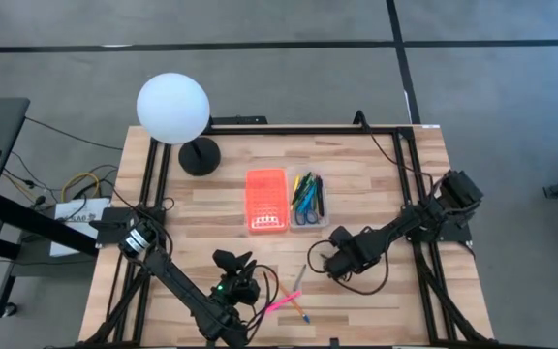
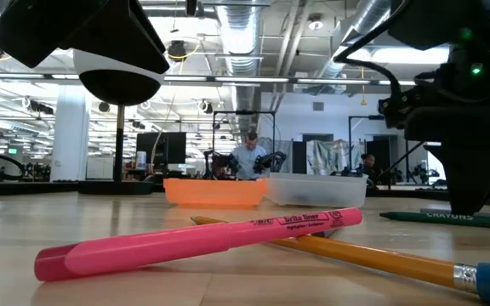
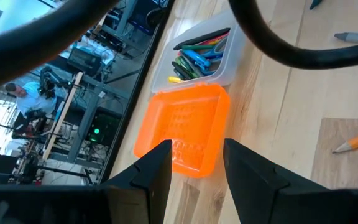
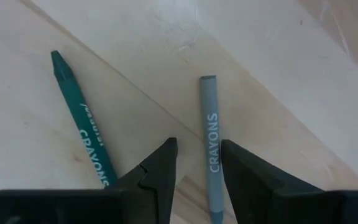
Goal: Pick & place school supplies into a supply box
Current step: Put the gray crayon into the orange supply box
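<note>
The right end effector [image 4: 196, 163] hangs low over the counter [image 1: 386, 184], fingers apart with nothing between them, aimed at a grey crayon [image 4: 211, 143]. A green crayon [image 4: 82, 124] lies just beside it, angled away.

The left end effector [image 3: 195, 163] hovers near the front edge, also apart and empty. A pink highlighter [image 2: 202, 240] lies across a yellow pencil [image 2: 373, 255] close by it.

The clear tray [image 1: 307, 200] sits mid-counter and already holds several pens and the blue-handled scissors. Its orange lid [image 1: 266, 200] lies flat, touching the tray's side.

The crayon is thin, round and flat on the wood, so the likeliest failure is a closing finger nudging it into a roll before the other finger meets it. A descent that stops too high would pinch air. Drifting sideways risks catching the green crayon too. At the tray, a tilted release could leave the crayon propped on the pile or tipped over the rim.
</note>
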Available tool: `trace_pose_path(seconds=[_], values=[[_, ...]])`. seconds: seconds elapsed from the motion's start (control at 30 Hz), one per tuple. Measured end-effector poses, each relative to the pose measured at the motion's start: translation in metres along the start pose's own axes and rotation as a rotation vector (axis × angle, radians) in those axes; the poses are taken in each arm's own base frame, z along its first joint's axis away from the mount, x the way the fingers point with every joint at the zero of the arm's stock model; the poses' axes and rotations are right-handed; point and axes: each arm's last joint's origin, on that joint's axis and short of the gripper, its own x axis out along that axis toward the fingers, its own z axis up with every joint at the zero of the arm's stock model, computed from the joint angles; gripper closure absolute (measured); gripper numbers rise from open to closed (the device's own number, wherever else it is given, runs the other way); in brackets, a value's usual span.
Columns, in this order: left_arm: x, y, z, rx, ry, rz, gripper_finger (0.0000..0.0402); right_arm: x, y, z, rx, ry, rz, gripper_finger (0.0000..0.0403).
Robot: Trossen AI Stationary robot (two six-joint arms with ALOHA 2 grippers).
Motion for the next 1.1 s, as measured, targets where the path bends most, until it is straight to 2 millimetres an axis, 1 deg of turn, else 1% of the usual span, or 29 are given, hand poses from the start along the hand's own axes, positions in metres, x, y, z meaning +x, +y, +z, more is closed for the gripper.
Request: trace_pose_path(seconds=[0.2, 0.57, 0.8, 0.9, 1.0, 1.1], values=[[0.0, 0.0, 0.0, 0.0, 0.0, 0.0, 0.0262, 0.0009, -0.003, 0.0057, -0.043, 0.079, 0.008, 0.0309], [0.0, -0.0003, -0.0007, 0.0, 0.022, -0.011, 0.0262, 0.0015, -0.0043, 0.0071, -0.082, 0.098, 0.007, 0.0393], [0.0, -0.0003, -0.0007, 0.0, 0.024, -0.011, 0.0262, 0.0019, -0.0055, 0.0072, -0.073, 0.077, -0.014, 0.039], [0.0, -0.0003, -0.0007, 0.0, 0.024, -0.011, 0.0262, 0.0022, -0.0058, 0.0075, -0.045, 0.049, -0.025, 0.0398], [0.0, -0.0004, -0.0009, 0.0, 0.03, -0.014, 0.0262, 0.0022, -0.0065, 0.0073, -0.001, 0.056, -0.032, 0.0397], [-0.0002, -0.0006, -0.0015, 0.001, 0.048, -0.023, 0.0262, 0.0018, -0.0106, 0.0034, 0.059, 0.054, -0.087, 0.04]])
